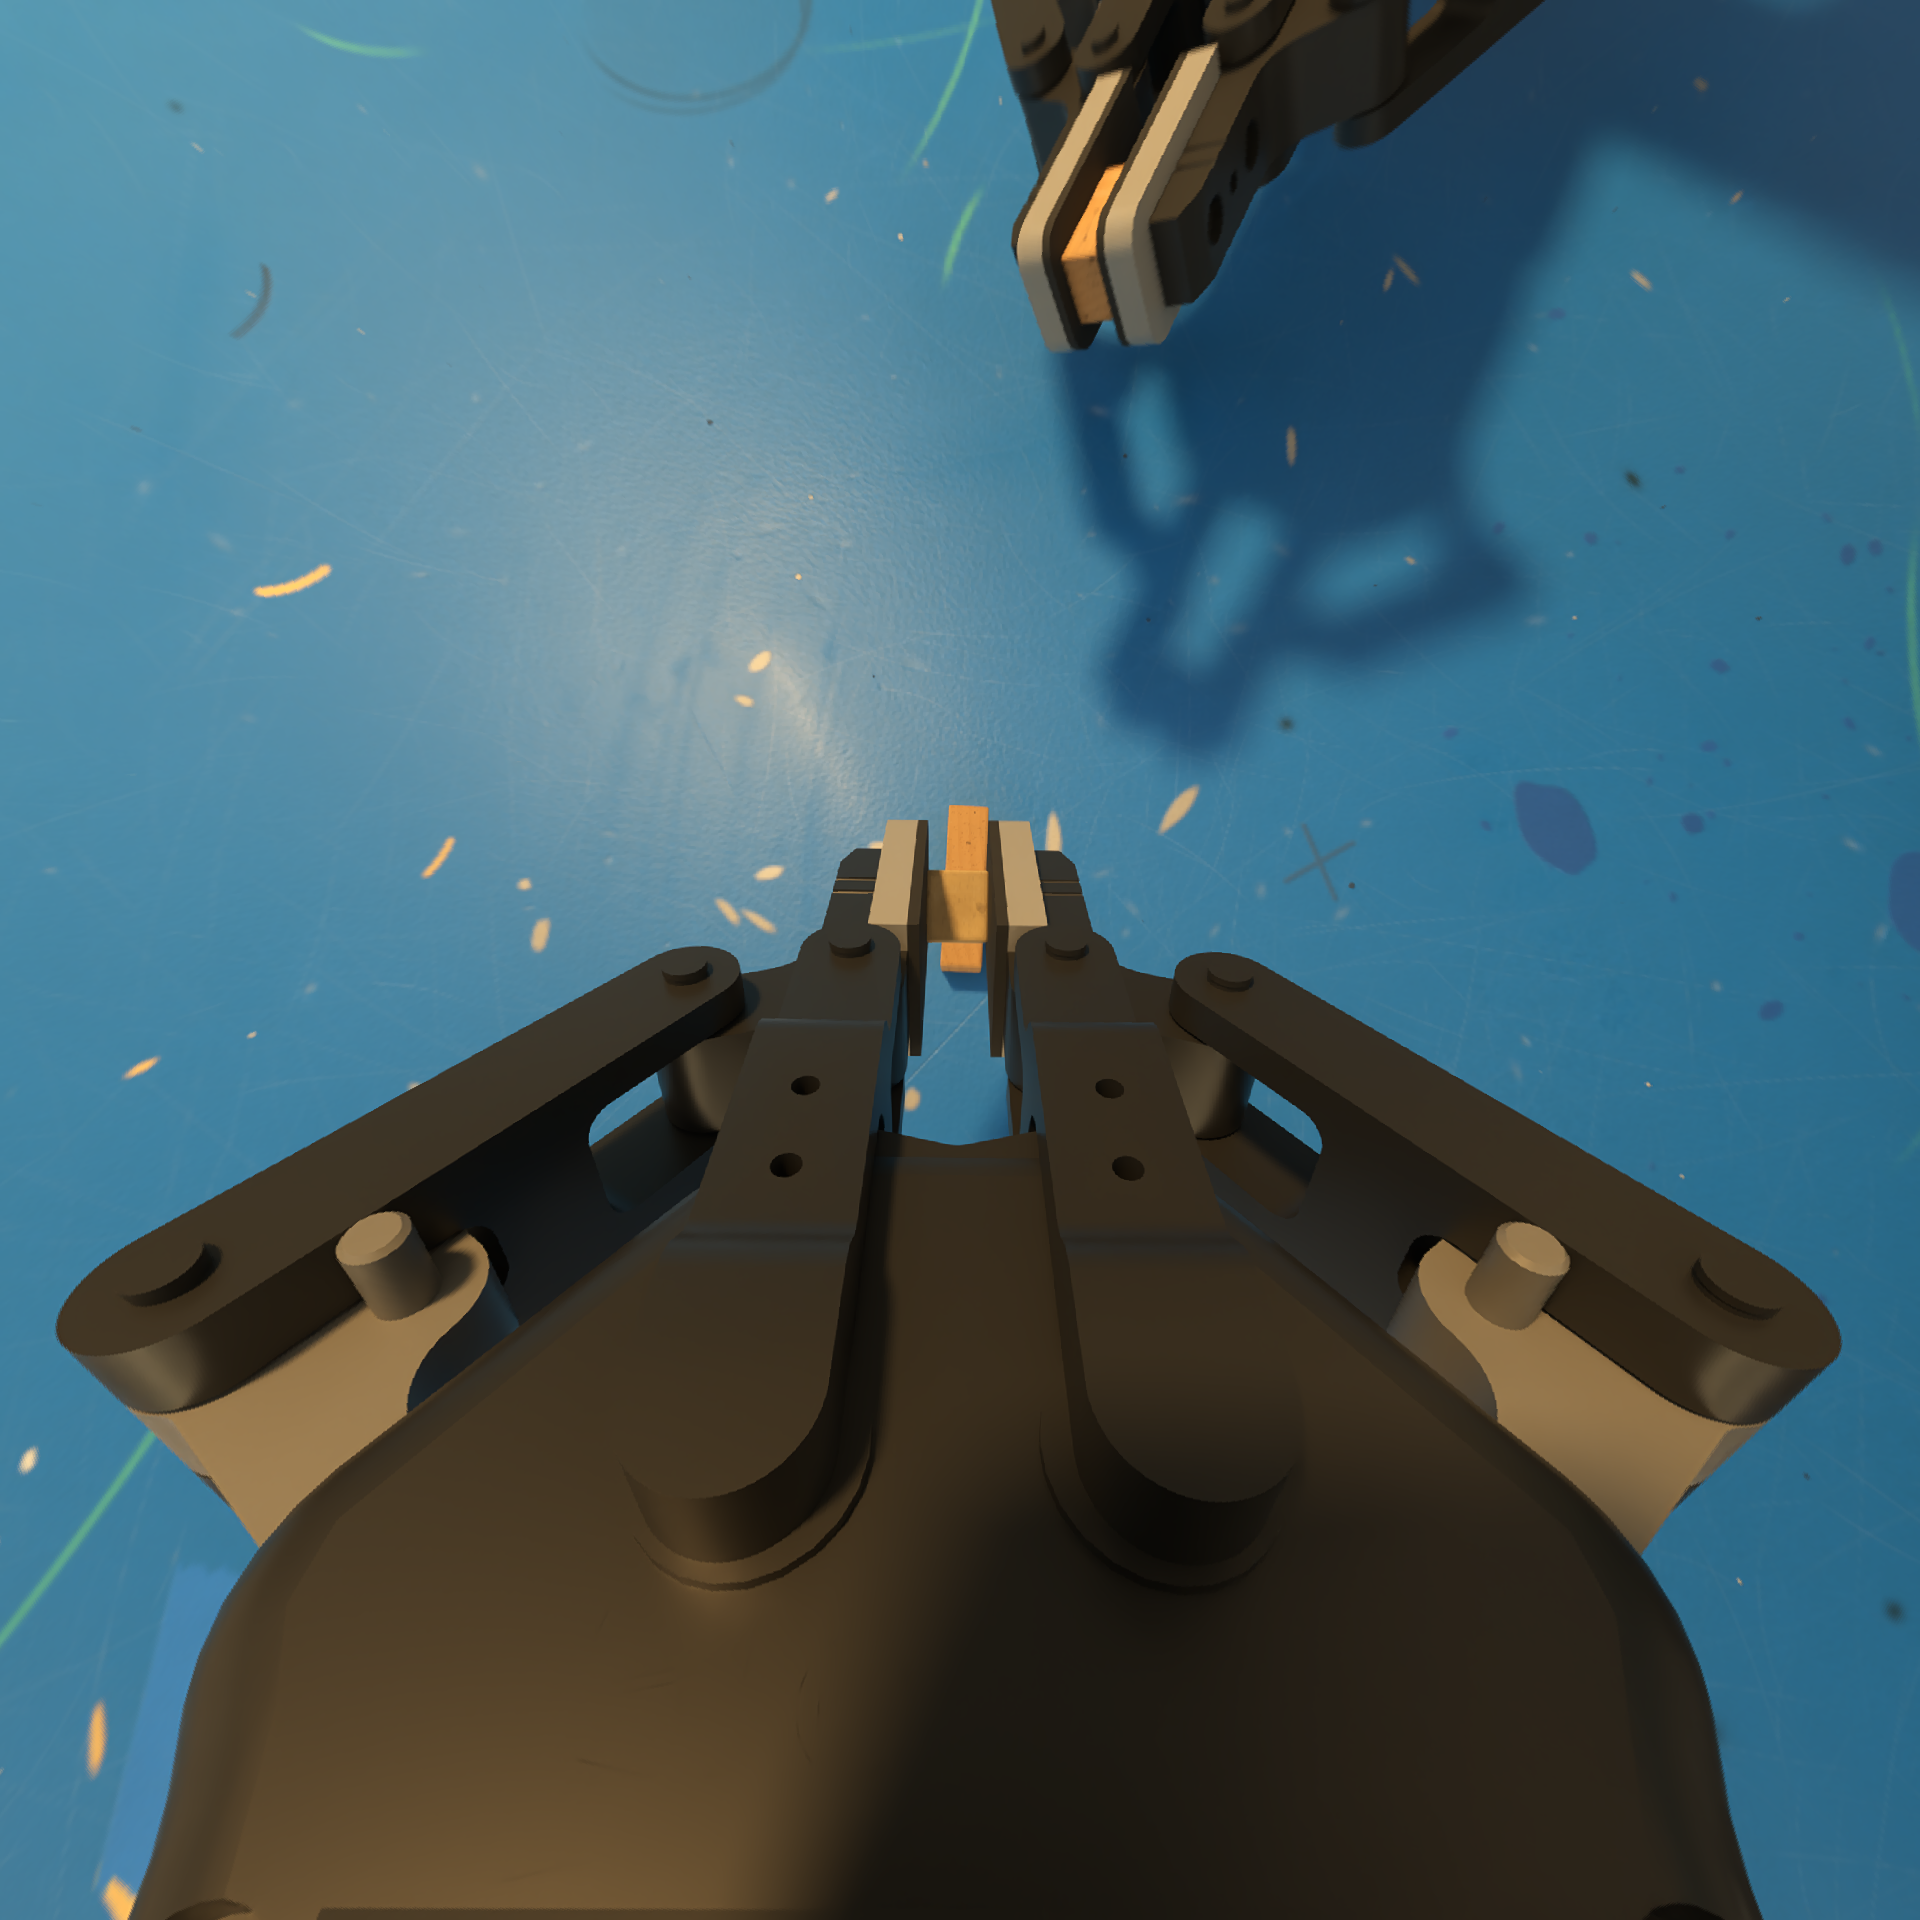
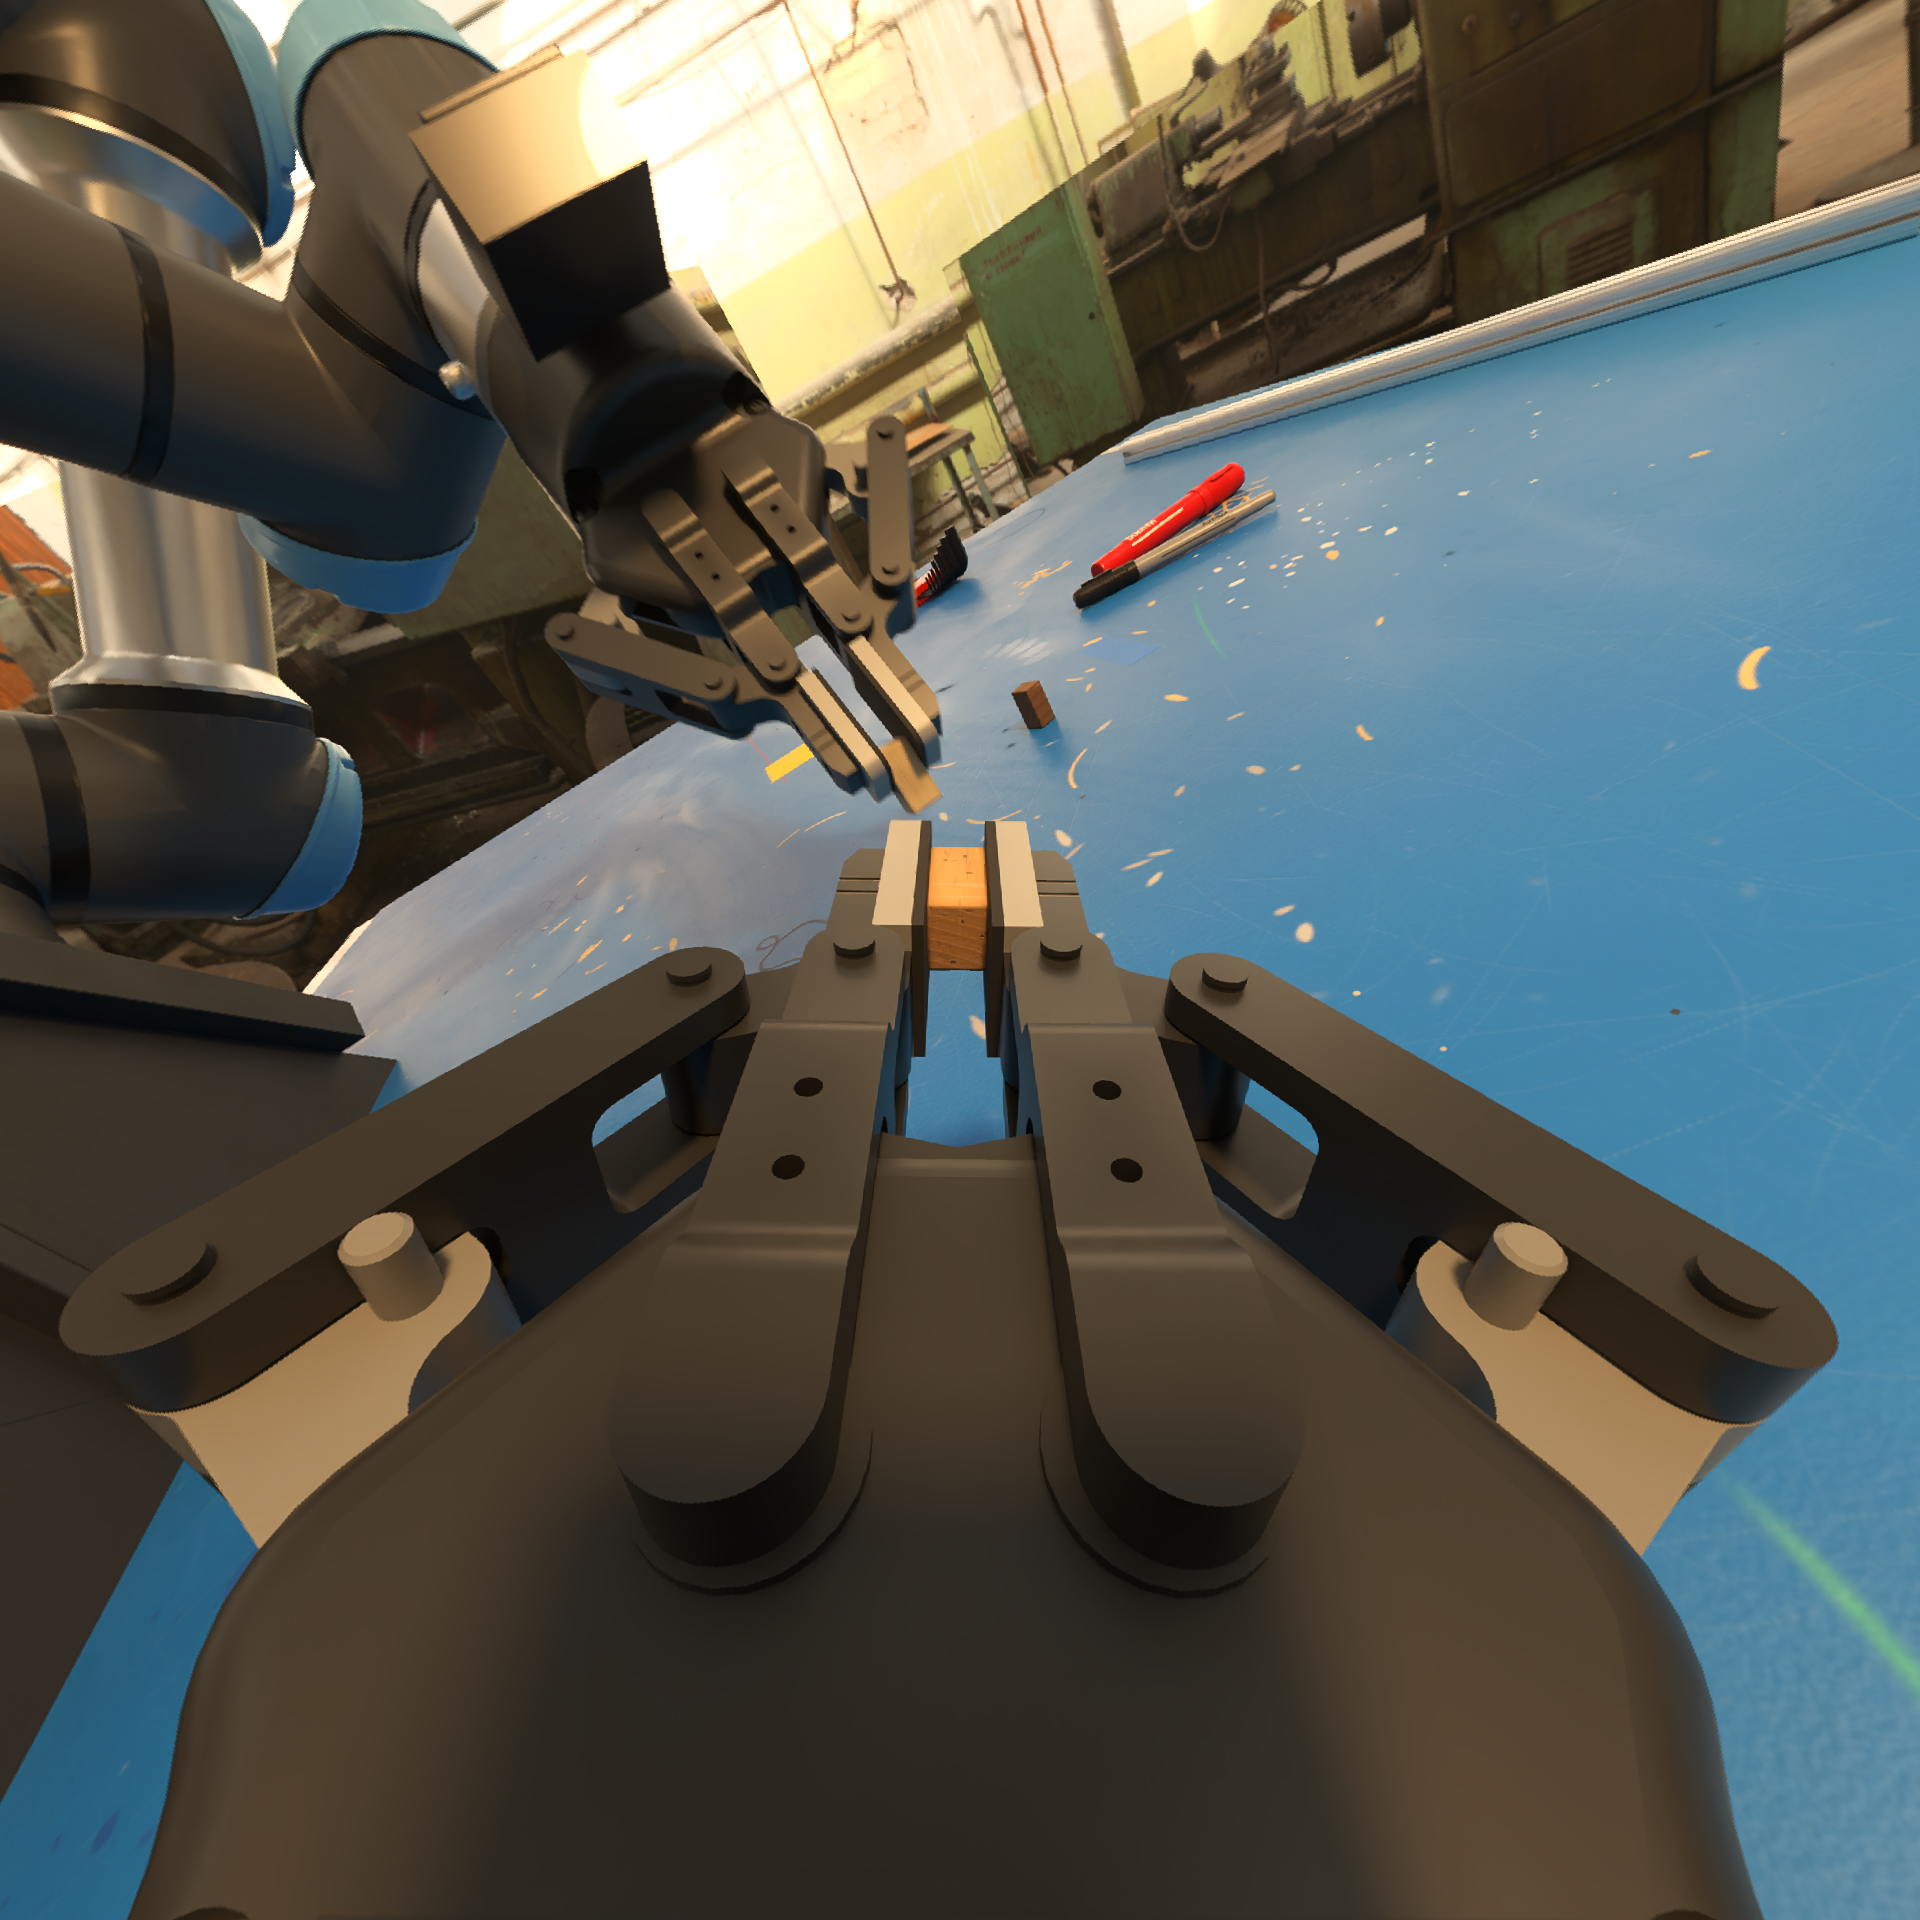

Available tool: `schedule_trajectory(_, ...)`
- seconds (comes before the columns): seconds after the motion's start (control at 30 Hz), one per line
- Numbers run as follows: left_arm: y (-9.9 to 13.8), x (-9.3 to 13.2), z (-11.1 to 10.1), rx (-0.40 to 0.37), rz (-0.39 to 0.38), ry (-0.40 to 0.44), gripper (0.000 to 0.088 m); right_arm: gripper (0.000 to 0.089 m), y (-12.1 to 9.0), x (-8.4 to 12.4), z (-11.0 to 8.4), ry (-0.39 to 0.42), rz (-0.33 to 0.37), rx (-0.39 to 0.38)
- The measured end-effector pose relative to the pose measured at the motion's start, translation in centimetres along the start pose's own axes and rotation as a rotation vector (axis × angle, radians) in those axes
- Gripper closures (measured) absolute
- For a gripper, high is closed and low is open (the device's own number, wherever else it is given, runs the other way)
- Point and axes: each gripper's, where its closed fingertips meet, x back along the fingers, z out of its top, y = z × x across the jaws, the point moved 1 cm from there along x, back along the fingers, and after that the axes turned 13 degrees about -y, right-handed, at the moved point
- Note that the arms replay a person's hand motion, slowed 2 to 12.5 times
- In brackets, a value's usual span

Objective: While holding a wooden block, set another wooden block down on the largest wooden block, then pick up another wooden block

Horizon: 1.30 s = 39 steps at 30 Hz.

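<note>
My left gripper (image 1: pixel 961 831) is shut on a thin light wooden block (image 1: pixel 966 842) and holds it above the blue table (image 1: pixel 520 520). My right gripper (image 2: pixel 956 831) is shut on a light wooden cube (image 2: pixel 956 899), also held off the table. In the left wrist view the right gripper (image 1: pixel 1107 327) shows at the top right with its block (image 1: pixel 1091 244). In the right wrist view the left gripper (image 2: pixel 899 774) hangs just ahead with its block (image 2: pixel 920 790). A small dark brown wooden block (image 2: pixel 1034 704) stands on the table beyond both grippers.
A red marker (image 2: pixel 1169 517) and a grey pen-like tool with a black end (image 2: pixel 1174 551) lie farther back. Dark hex keys (image 2: pixel 940 566) lie behind the left gripper. A metal rail (image 2: pixel 1507 332) runs along the far table edge. The left arm (image 2: pixel 260 364) fills the left side.
</note>
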Motion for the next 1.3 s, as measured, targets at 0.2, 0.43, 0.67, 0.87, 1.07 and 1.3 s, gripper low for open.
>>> schedule_trajectory(0.2,0.0,-3.0,0.0,0.009,-0.027,-0.071,0.0782,0.0805,-0.2,0.1,0.0,0.007,0.004,0.003)
schedule_trajectory(0.43,0.1,-4.6,-0.3,-0.012,-0.023,-0.134,0.0782,0.0805,-0.3,0.2,0.0,0.015,0.005,0.006)
schedule_trajectory(0.67,0.1,-5.1,-0.6,-0.034,-0.012,-0.176,0.0782,0.0805,-0.3,0.2,0.0,0.015,0.008,0.003)
schedule_trajectory(0.87,0.1,-5.3,-0.7,-0.037,-0.012,-0.197,0.0775,0.0805,-0.2,0.2,0.0,0.016,0.014,-0.003)
schedule_trajectory(1.07,0.1,-5.8,-1.2,-0.034,-0.017,-0.227,0.0751,0.0805,-0.2,0.3,0.0,0.021,0.017,-0.010)
schedule_trajectory(1.3,0.2,-6.0,-1.4,-0.039,-0.023,-0.240,0.0712,0.0805,-0.2,0.3,0.1,0.025,0.021,-0.016)
